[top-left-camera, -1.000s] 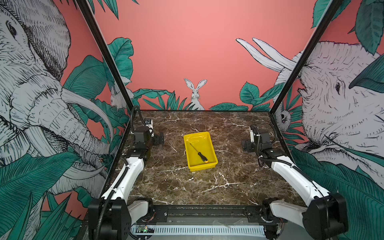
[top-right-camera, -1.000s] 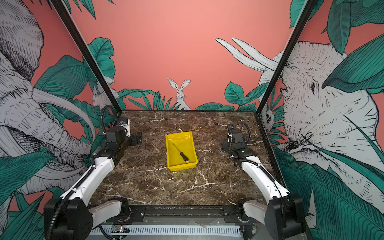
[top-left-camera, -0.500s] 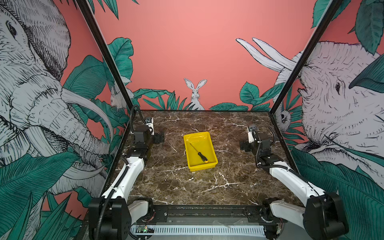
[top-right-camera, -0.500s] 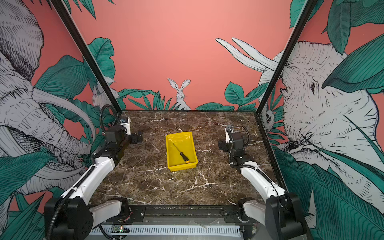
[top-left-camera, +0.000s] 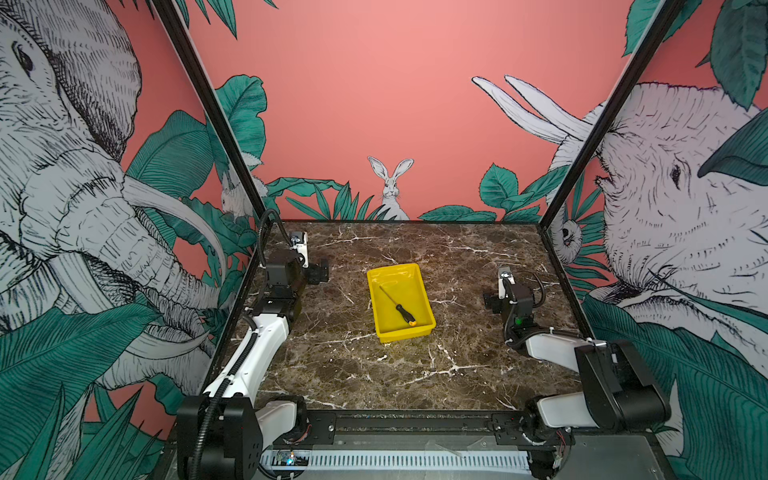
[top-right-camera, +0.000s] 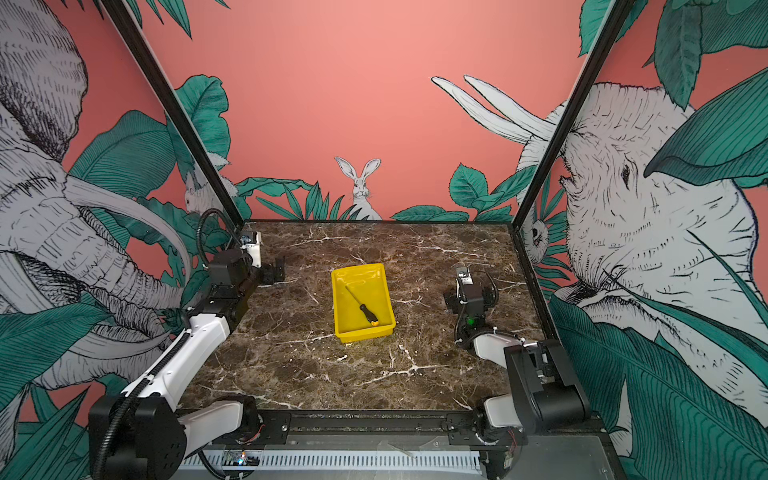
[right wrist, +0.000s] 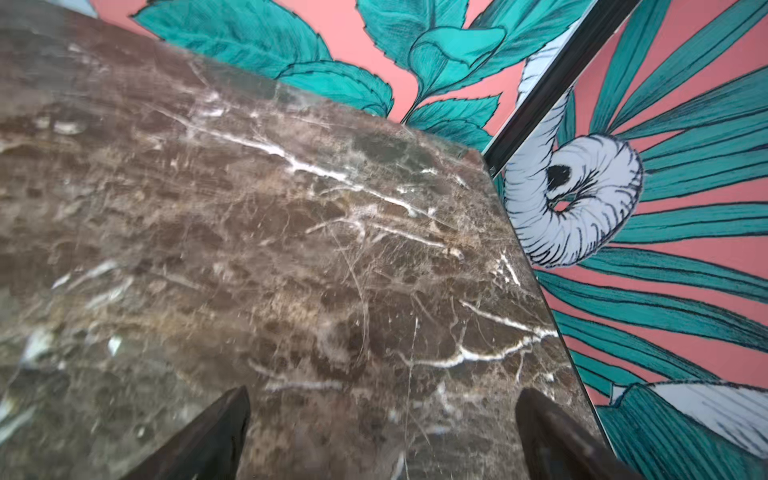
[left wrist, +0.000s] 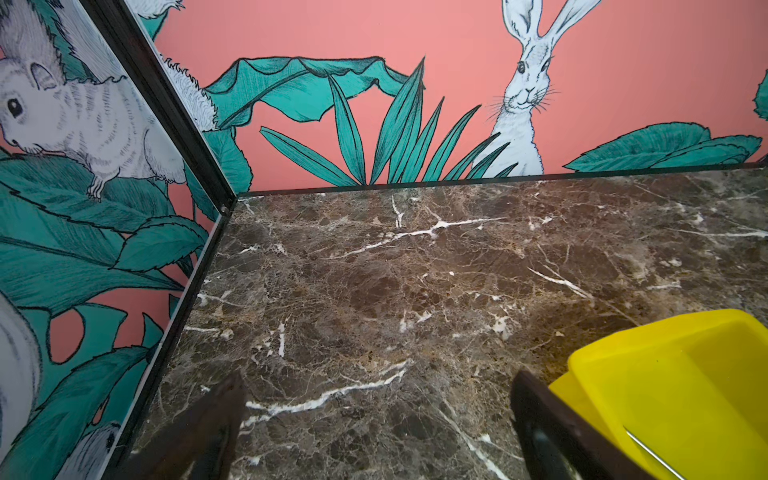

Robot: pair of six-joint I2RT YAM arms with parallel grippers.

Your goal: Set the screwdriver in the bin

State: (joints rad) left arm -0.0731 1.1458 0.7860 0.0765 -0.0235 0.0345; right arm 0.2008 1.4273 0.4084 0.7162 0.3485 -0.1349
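The screwdriver (top-left-camera: 401,306) lies flat inside the bin (top-left-camera: 425,293), shaft toward 11 o'clock, yellow-orange cap near the bin's 5 o'clock corner; both top views show this. The bin sits mid-counter (top-left-camera: 415,374). By my judgement the placing is done, and only parking the arms remains; the next move calls for nothing near the bin.

The left tool (top-left-camera: 319,271) hangs at the bin's 9 o'clock, well apart; the left wrist view shows its fingers (left wrist: 540,419) spread wide with nothing between them. The right tool (top-left-camera: 491,302) sits at the bin's 3 o'clock, well apart, fingers (right wrist: 220,436) wide and empty over bare counter.

The right wrist view is motion-blurred and shows no bin. The left wrist view cuts the bin off, showing only a corner and a sliver of shaft. In the top views the tools' tips are too small to read.
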